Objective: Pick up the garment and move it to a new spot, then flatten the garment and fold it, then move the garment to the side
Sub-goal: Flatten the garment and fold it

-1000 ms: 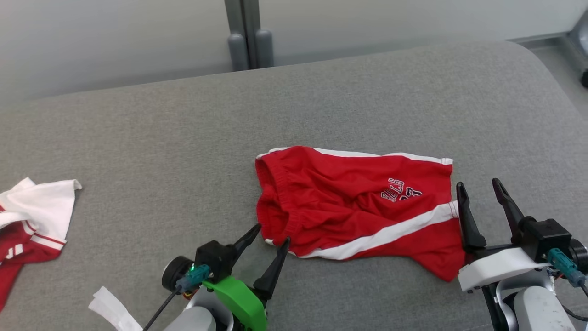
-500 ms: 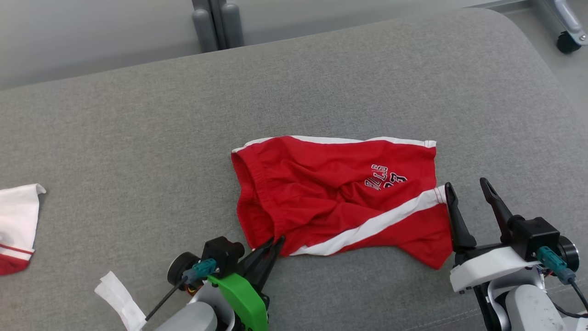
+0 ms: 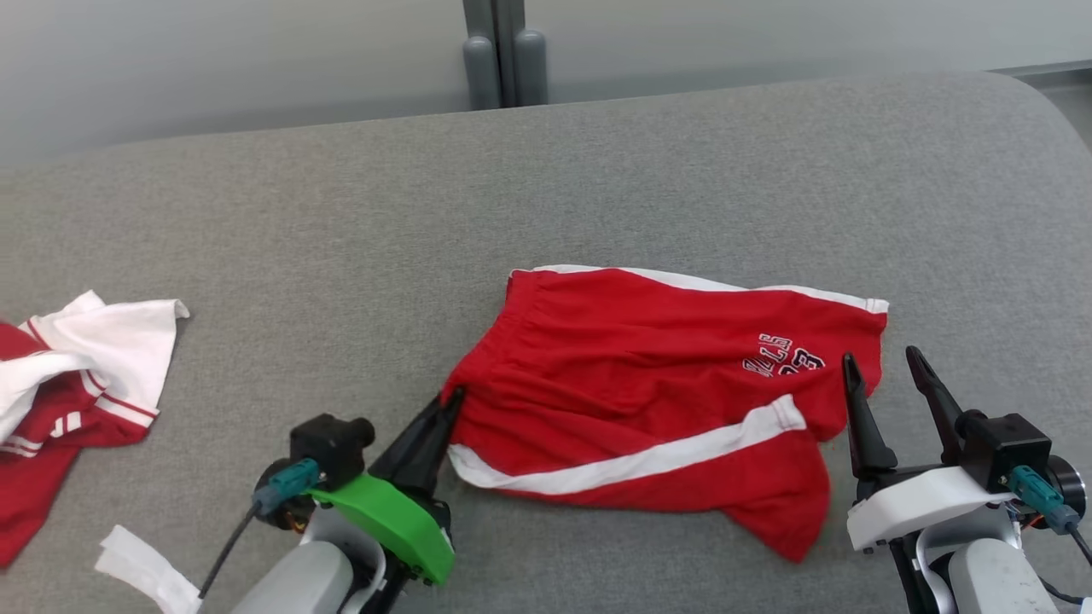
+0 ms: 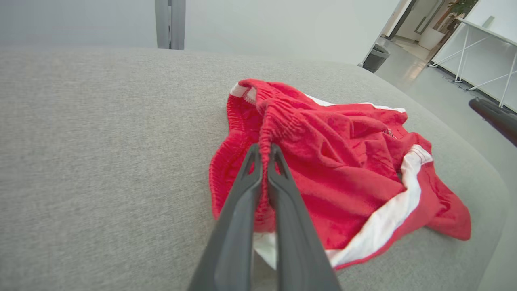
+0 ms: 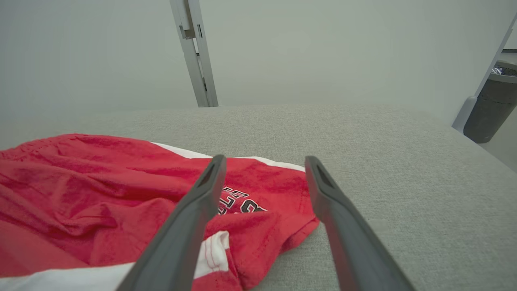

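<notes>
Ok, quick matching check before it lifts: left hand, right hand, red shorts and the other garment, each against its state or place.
Things:
1. left hand
2. right hand
3. red shorts
4. white and red garment

States or places:
A. crumpled at the far left of the grey cushion
B. open, holding nothing, over the shorts' leg end
C. shut on the shorts' waistband
D. lying mid-cushion, rumpled, pinched at one edge

Pairs: 1-C, 2-B, 3-D, 4-A
</notes>
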Available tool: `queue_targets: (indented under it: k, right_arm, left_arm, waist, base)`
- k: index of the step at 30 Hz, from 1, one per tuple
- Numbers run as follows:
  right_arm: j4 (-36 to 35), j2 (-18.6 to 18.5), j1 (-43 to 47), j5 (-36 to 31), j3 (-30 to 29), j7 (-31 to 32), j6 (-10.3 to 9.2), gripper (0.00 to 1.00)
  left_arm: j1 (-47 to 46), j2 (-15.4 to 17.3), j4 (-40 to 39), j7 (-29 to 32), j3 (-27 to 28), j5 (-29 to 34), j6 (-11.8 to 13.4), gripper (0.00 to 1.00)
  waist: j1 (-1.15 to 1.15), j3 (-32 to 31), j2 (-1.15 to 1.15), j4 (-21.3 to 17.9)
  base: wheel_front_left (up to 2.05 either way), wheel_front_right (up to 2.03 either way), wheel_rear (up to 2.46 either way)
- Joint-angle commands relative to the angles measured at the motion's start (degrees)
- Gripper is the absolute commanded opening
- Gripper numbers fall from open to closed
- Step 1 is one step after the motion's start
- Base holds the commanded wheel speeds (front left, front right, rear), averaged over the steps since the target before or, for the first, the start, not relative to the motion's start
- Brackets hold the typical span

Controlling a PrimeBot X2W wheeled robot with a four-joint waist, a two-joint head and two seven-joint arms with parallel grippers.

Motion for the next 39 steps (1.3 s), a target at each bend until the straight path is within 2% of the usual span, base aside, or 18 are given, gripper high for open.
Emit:
queue_targets:
  k: [1,5,12,20,23,30,35,39]
  right_arm:
    - [0.17,-0.21,0.09,0.24,0.11,-0.11,-0.08,1.00]
    - [-0.04,-0.20,-1.18,0.73,1.34,-0.11,-0.08,1.00]
    - [-0.36,-0.20,-1.94,0.61,2.60,-0.11,-0.08,1.00]
    - [-0.93,-0.20,-1.70,0.52,2.98,-0.11,-0.08,1.00]
    - [-0.86,-0.21,-1.60,0.42,2.78,-0.11,-0.08,1.00]
    - [-0.34,-0.20,-1.04,0.62,2.95,-0.11,-0.08,1.00]
    - [0.12,-0.21,-0.03,1.02,3.36,-0.11,-0.08,1.00]
    - [0.70,-0.21,1.56,1.12,3.38,-0.11,-0.08,1.00]
  left_arm:
    - [0.47,0.56,0.41,-0.01,1.56,0.47,-0.13,0.00]
    - [-0.78,0.47,1.84,-0.01,4.65,1.75,-0.13,0.00]
    - [-5.14,-0.60,7.17,-0.01,6.99,2.34,-0.13,0.00]
    - [-10.21,-2.71,19.07,-0.01,8.10,5.26,-0.03,0.00]
    - [-11.13,-3.94,22.59,-0.01,10.28,7.44,1.05,1.00]
    - [-8.47,-5.55,20.16,0.00,18.47,11.71,1.74,1.00]
    - [-1.16,-5.84,10.79,0.03,29.01,18.10,1.86,1.00]
    - [5.61,-6.73,5.33,0.02,32.92,23.41,0.89,1.00]
  waist:
    - [0.00,-0.04,0.00,1.39]
    - [0.00,1.85,0.00,0.54]
    - [0.00,4.77,0.00,-3.24]
    - [0.00,5.59,0.00,-6.03]
    - [0.00,5.13,0.00,-5.96]
    - [0.00,2.27,0.00,-3.42]
    - [0.00,-1.67,0.00,-1.40]
    - [0.00,-4.65,0.00,-0.33]
  base:
    - [0.00,0.00,0.00]
    - [0.00,0.00,0.00]
    - [0.00,0.00,0.00]
    - [0.00,0.00,0.00]
    - [0.00,0.00,0.00]
    - [0.00,0.00,0.00]
    - [0.00,0.00,0.00]
    - [0.00,0.00,0.00]
